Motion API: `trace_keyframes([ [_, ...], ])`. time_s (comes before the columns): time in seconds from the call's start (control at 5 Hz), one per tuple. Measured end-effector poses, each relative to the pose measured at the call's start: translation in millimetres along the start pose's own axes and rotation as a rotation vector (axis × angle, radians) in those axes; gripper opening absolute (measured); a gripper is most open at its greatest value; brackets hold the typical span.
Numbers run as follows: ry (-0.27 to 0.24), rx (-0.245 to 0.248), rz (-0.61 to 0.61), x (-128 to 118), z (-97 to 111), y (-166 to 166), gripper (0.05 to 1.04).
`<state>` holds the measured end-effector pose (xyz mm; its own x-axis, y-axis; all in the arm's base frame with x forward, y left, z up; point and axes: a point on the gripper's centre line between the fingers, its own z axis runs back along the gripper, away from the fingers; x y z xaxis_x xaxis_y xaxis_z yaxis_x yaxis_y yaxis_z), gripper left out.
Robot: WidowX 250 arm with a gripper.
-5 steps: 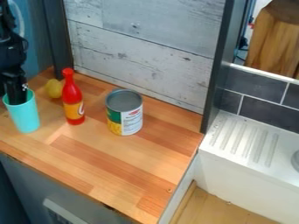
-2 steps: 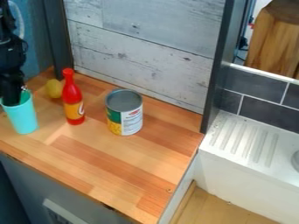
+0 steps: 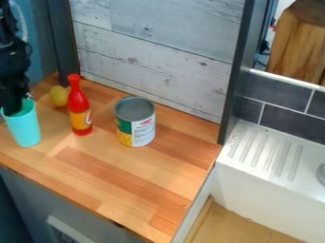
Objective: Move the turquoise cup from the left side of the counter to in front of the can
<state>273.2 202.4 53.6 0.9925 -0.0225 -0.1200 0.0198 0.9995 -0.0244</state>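
Observation:
The black gripper (image 3: 13,105) hangs at the left edge, with its lower end at the mouth of a turquoise cup (image 3: 24,127). Part of it is inside or behind the rim, and its fingertips are hard to make out. The cup stands near the counter's left side. Right of the cup, a red bottle with a yellow label (image 3: 79,107) stands upright. A yellow-green round fruit (image 3: 58,96) lies behind, between cup and bottle. Farther right, a tin can (image 3: 135,122) with a green, white and yellow label stands upright.
The wooden counter (image 3: 120,175) ends at a front edge and a right edge. Behind it rises a whitewashed plank wall (image 3: 158,52) with dark posts at both ends. A white sink unit with a ridged drainboard (image 3: 263,152) is at the right.
The gripper has stayed in place at the cup. The cup has shifted a little left and toward the front; bottle, fruit and can have stayed put.

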Motion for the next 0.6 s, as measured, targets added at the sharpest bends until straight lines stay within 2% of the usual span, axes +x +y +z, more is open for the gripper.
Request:
trace_keyframes([
  [0.2,-0.05,0.002,-0.02,-5,37,-8,0.088],
  [0.4,-0.116,0.046,-0.062,-2,68,-22,0.087],
  [0.6,-0.156,0.071,-0.14,6,83,-54,0.087],
])
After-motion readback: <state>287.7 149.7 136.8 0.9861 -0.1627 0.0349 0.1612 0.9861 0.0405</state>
